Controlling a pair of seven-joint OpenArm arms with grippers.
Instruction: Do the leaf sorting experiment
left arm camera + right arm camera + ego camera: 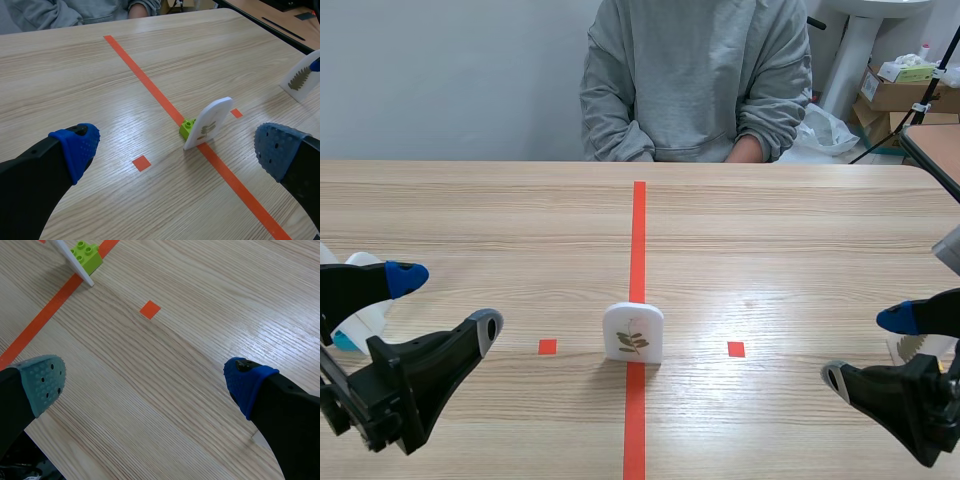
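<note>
A white leaf card [633, 333] stands upright at the middle of the wooden table [500, 220], right on the orange-red tape line [638, 225] that runs away from the robot. Its printed face shows a small green-brown sprig and is turned toward the robot. From the left wrist view, the card leans back slightly against a lime-green toy brick [188, 128] that props it from behind and also sits on the tape. Two small tape squares lie on either side of the card, one to the left [548, 347] and one to the right [736, 349], each apart from it.

The left gripper [445, 301] hangs low at the near left edge, its fingers spread wide with nothing between them; the blue pad [77, 147] and the grey-blue pad [277, 147] frame the card, which stands well ahead of them. The right gripper [869, 348] sits low at the near right edge, likewise spread wide and holding nothing, with only bare wood between its pads.

A second white card with a fern-like leaf [301, 77] stands just beside the right gripper (partly hidden behind its fingers in the scene view). A white thing [365, 300] sits behind the left gripper's fingers; what it is cannot be told.

Across the table sits a person in a grey sweatshirt [695, 80], forearms resting at the far edge.
</note>
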